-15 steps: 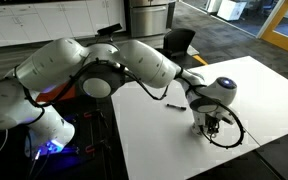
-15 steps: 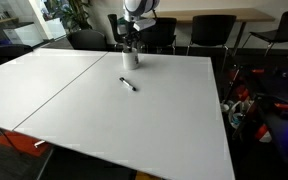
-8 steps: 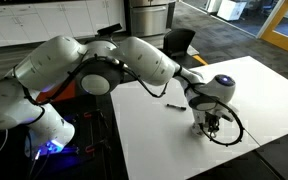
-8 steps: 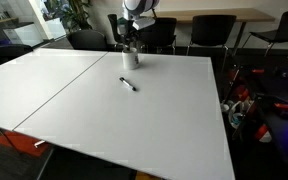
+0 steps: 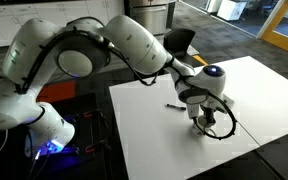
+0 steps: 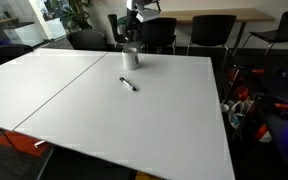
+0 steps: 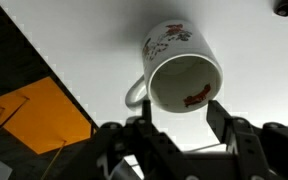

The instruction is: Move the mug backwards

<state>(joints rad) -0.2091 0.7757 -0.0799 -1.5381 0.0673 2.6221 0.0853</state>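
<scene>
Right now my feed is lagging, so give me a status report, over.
Pincer open, above the mug. Mug upright on table, not gripped. Black pen lies apart from it.

An exterior view sits behind the arm (image 5: 134,45), high; an exterior view faces it across the surface (image 6: 124,110), farther off. Both share the surface; wrist view close on mug (image 7: 181,68).

White desk (image 6: 134,120) spreading across both exterior views, thin black pen (image 6: 129,84) lying on it toward the far side, dark office chairs (image 6: 209,33) standing behind the far edge, leafy plant (image 6: 76,12) showing beyond.
</scene>
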